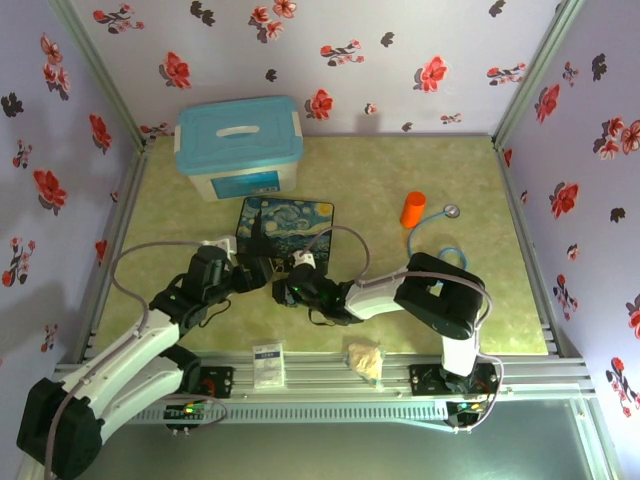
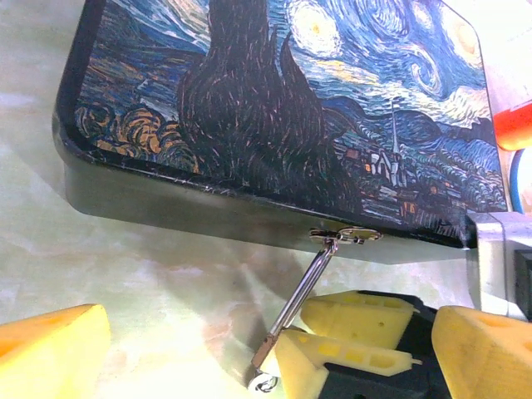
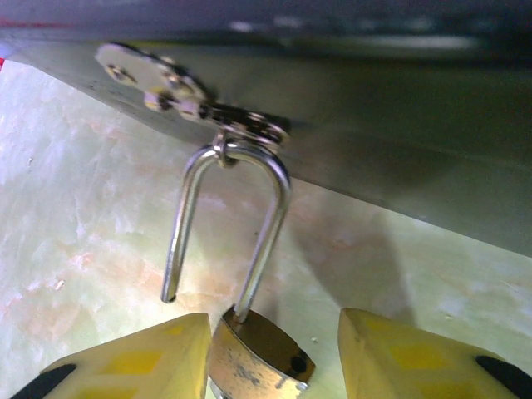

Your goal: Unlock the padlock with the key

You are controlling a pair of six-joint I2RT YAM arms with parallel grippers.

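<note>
Straddling the padlock [image 3: 258, 359], lower centre, with right gripper [image 3: 273, 324] spread; likely light, rigid, slick: not yet pinching its brass body.

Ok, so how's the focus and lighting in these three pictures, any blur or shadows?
Right wrist: the padlock is sharp, the box behind it blurs toward the top, and a soft shadow lies on the table right of its shackle. Left wrist: painted lid crisp, table washed pale at upper left. Top external: evenly lit but soft.
</note>
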